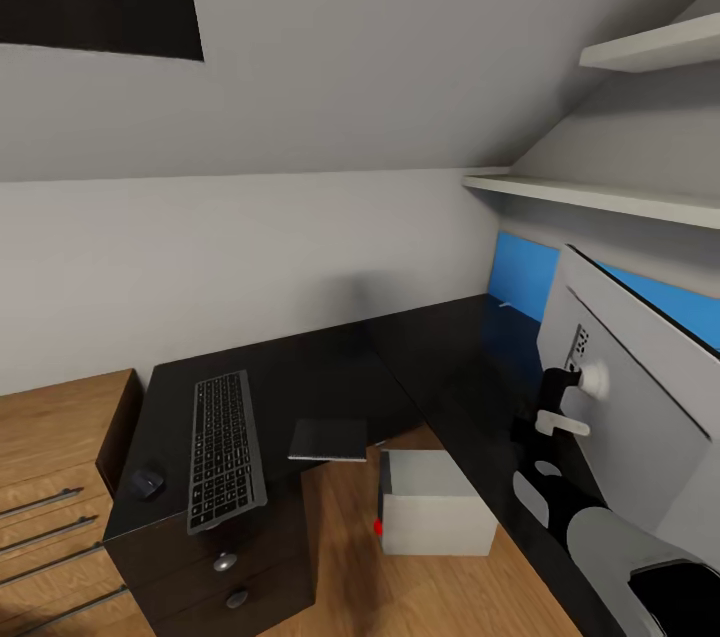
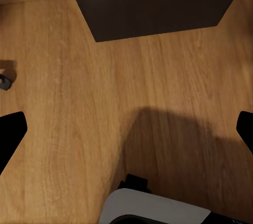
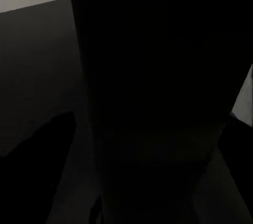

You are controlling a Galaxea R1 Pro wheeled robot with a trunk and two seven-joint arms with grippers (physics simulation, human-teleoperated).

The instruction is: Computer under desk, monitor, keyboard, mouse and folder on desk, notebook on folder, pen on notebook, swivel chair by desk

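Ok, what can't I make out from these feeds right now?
- Right gripper: the right wrist view is nearly black, close against a dark surface, so its state is unreadable.
- Monitor: head view shows its back; the right edge cuts it off.
- Left gripper: fingertips barely enter the left wrist view's edges.
- Mouse: too small for detail.

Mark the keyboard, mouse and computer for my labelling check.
keyboard (image 1: 224, 451), head view, middle of its keys.
mouse (image 1: 148, 482), head view, its top.
computer (image 1: 440, 515), head view, its pale side panel.
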